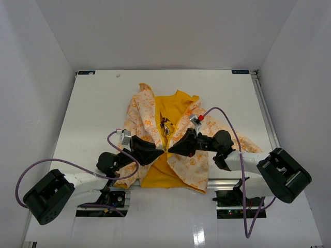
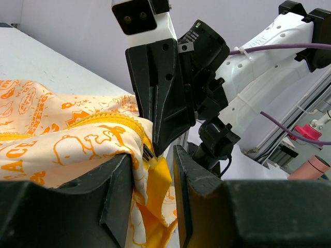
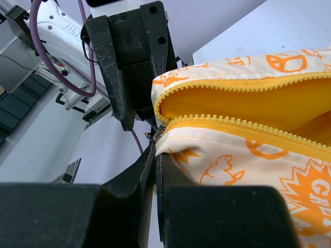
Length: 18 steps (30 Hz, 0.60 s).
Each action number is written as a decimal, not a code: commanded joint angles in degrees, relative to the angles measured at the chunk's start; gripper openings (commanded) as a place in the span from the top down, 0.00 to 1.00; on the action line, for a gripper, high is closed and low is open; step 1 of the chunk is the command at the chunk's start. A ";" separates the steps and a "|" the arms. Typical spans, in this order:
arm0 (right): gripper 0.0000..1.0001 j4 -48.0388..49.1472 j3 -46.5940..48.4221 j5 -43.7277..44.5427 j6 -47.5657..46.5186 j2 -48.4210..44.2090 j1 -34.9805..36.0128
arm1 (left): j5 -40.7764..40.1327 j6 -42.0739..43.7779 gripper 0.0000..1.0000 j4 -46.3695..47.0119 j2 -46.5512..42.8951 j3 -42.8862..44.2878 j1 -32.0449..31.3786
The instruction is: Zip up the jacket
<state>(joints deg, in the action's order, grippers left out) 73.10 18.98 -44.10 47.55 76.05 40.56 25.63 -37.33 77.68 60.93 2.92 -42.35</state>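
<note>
From high behind the near edge we look down on the whole table (image 1: pixel 93 108). Our two wrist views sit low and very close, facing each other, and share the end of the zipper (image 3: pixel 217 124) on the jacket (image 2: pixel 62 144).

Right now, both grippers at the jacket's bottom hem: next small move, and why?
Probably close the left gripper on the zipper slider: its jaws stand open right at it, the right gripper is shut on the jacket at the hem, and the front is unzipped above.
</note>
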 commanded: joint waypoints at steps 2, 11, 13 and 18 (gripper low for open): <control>0.92 31.88 0.71 0.51 -0.53 -0.29 -0.21 | 1.44 -1.42 0.54 26.65 1.13 -1.82 -0.37; 0.92 32.12 0.43 0.40 -0.27 -0.38 -0.21 | 3.43 -0.61 0.66 26.65 3.75 -1.07 -0.37; 0.92 32.24 0.30 0.23 -0.26 -0.48 -0.21 | 3.86 -0.12 0.81 26.60 3.53 -1.07 -0.37; 0.92 32.19 0.18 -0.02 -0.26 -0.38 -0.21 | 3.72 1.29 1.00 26.65 2.28 -1.77 -0.37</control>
<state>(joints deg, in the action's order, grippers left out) 73.56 18.96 -43.90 47.55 76.09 40.51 28.05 -37.54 76.64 64.69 2.90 -42.50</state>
